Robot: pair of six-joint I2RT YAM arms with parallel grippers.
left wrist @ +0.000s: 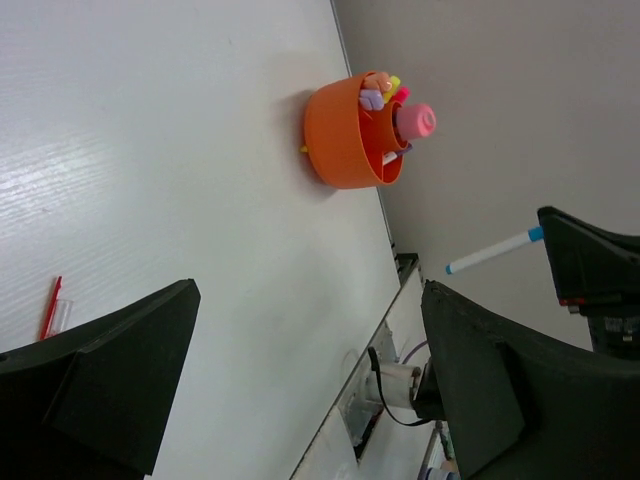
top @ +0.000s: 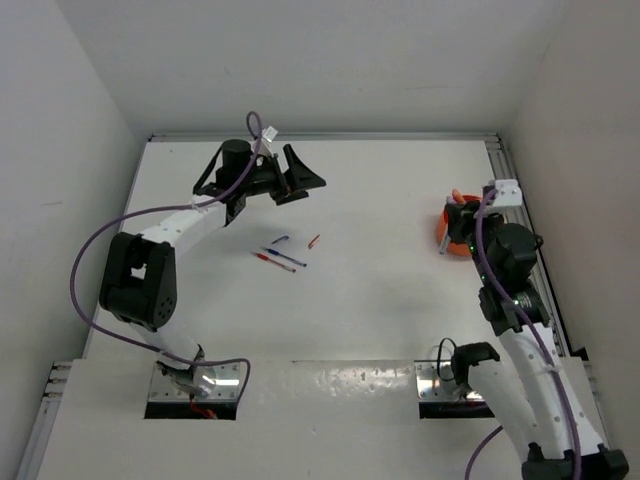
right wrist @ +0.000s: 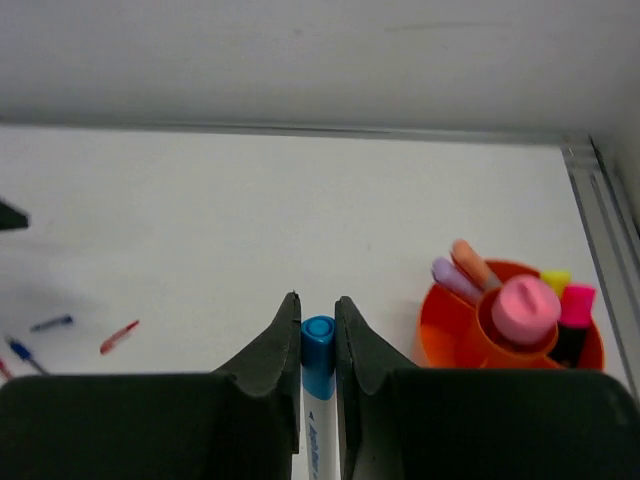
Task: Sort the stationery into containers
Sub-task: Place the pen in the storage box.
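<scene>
Orange bowl (left wrist: 335,135) (crowded), loose pens (top: 285,258) mid-table, blue-capped pen (right wrist: 318,345) gripped

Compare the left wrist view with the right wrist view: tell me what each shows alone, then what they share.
Left wrist only: the right arm's base. Right wrist only: blue pens. Both: the left claw, the orange bowl with its markers and pink-capped bottle, a red pen, and the right claw shut on a blue-capped marker.

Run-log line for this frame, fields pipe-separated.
left fingers: open, empty | right fingers: shut on blue-capped marker, near orange bowl | loose pens: mid-table
</scene>
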